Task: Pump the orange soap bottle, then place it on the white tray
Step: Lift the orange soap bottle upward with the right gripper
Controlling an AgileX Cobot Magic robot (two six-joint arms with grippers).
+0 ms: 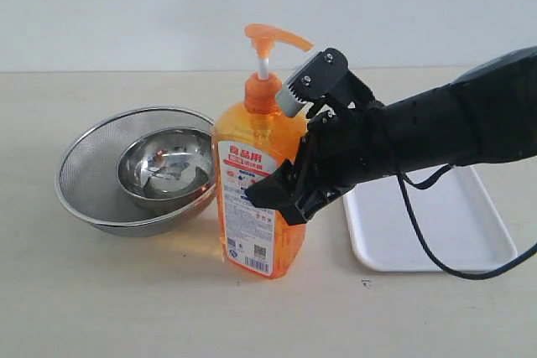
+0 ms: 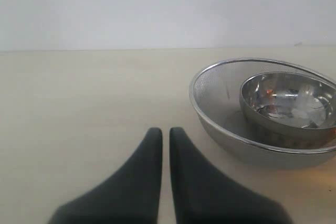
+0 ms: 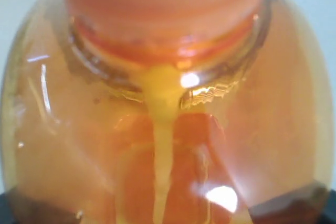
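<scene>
The orange soap bottle (image 1: 252,207) stands upright between the strainer and the white tray (image 1: 457,224), its base at table level. Its orange pump head (image 1: 273,39) sits raised on a white stem. My right gripper (image 1: 285,184) reaches in from the right and is shut on the bottle's body at label height. In the right wrist view the orange soap bottle (image 3: 168,108) fills the frame, with dark fingertips (image 3: 291,207) at both sides. My left gripper (image 2: 165,132) hovers well above bare table, shut and holding nothing, and is out of the exterior view.
A round steel bowl (image 1: 164,161) sits inside a mesh strainer (image 1: 88,178) just left of the bottle; in the left wrist view the mesh strainer (image 2: 220,108) lies close beside my left fingers. A black cable (image 1: 428,245) hangs over the tray.
</scene>
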